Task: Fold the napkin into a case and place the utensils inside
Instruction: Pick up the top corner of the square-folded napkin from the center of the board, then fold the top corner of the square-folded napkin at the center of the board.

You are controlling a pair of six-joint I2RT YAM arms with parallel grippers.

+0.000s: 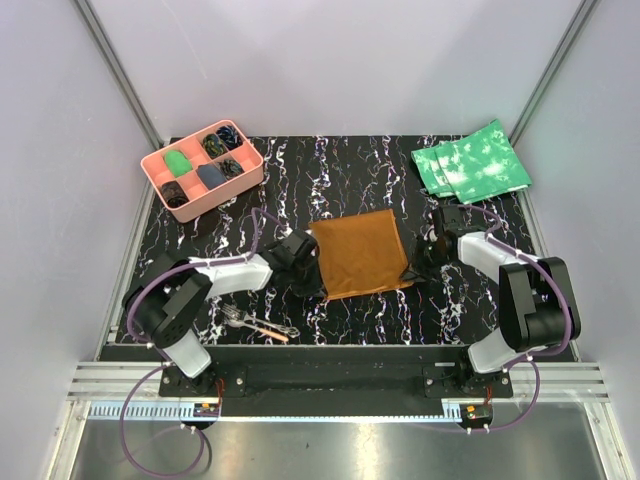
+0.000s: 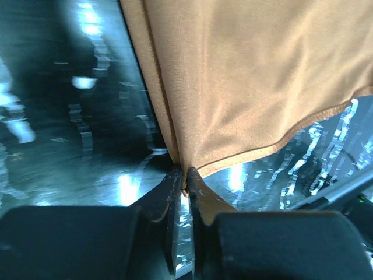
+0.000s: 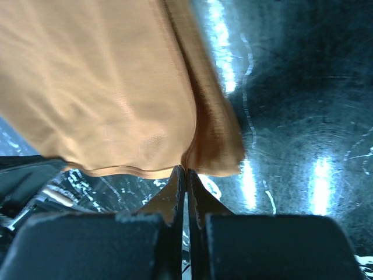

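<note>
Plain rust-brown square cloth napkin (image 1: 362, 253) lay mid black marbled surface (image 1: 330, 170); L end effector (image 2: 185, 179) & R end effector (image 3: 185, 174) each clamped on a near corner; silver utensils (image 1: 252, 324) sat near-left by L arm

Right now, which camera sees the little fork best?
The top camera: the fork lies there, small but whole, beside the left arm. Both wrist cameras miss it; they mostly show the napkin.
</note>
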